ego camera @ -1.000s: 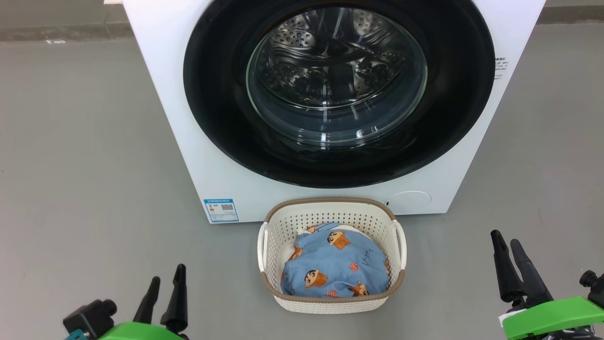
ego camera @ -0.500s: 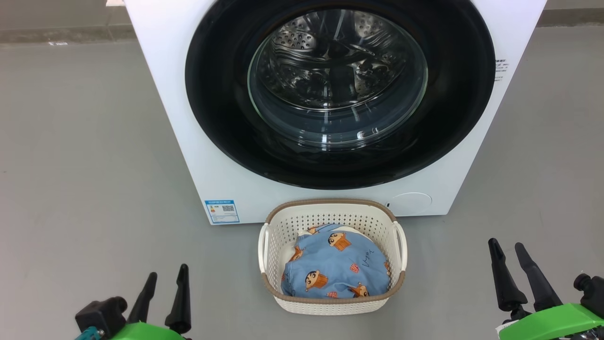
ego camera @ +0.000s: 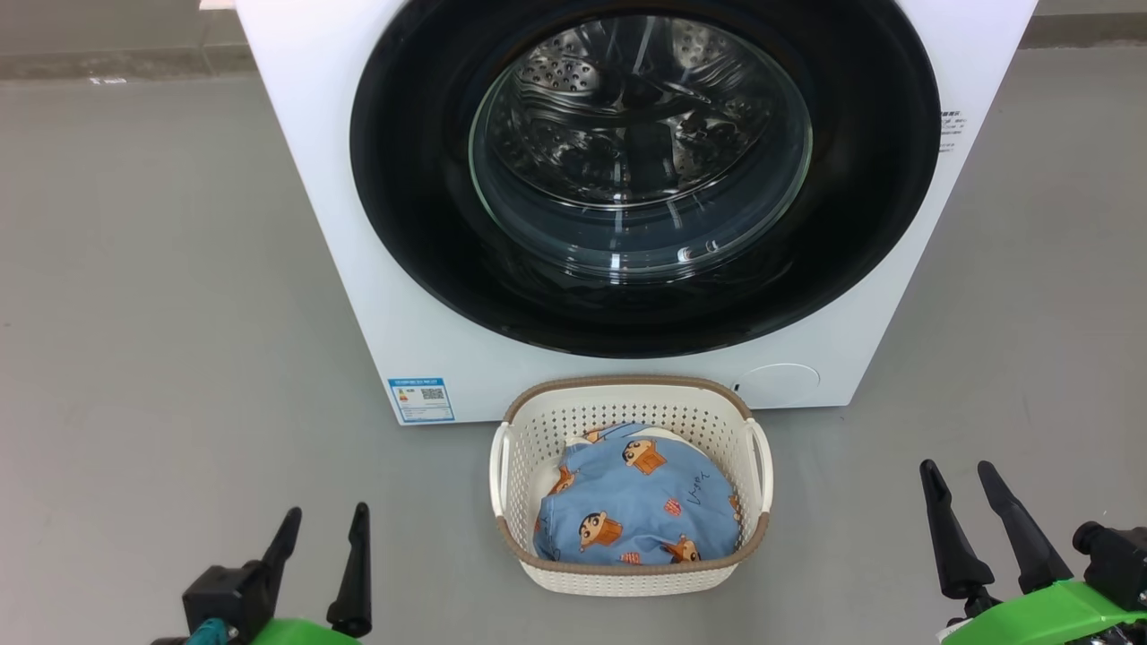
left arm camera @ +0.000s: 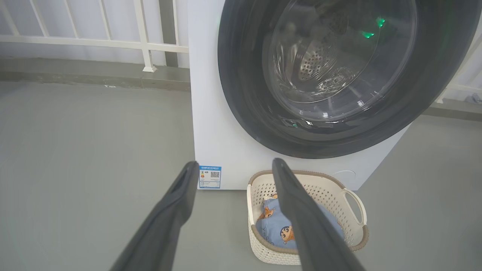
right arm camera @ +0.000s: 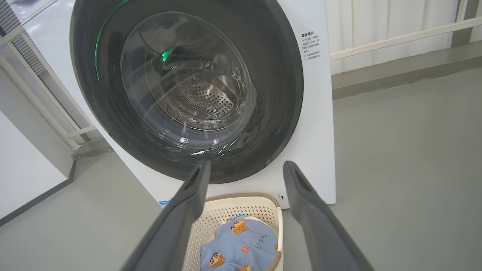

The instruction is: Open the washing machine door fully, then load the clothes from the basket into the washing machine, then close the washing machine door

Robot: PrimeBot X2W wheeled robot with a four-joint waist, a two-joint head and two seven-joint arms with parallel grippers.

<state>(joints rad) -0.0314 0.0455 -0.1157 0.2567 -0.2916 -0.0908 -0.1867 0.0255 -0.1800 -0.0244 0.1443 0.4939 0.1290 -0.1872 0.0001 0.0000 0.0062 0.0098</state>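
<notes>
Grey floor [ego camera: 161, 269] holds the basket [ego camera: 627, 383]; its clothes [ego camera: 636, 502] look soft, light, best pinched at a raised fold. Left gripper [ego camera: 325, 511] and right gripper [ego camera: 956, 468] fingers stand wide, empty.

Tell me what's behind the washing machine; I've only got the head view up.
Observer: A white railing runs behind the washing machine, off to its left.
Operator: And on the right?
Observer: A second railing runs behind it there too.
Operator: Anything odd in the door?
Observer: Green glints reflect in the glass of the washing machine door.
</notes>
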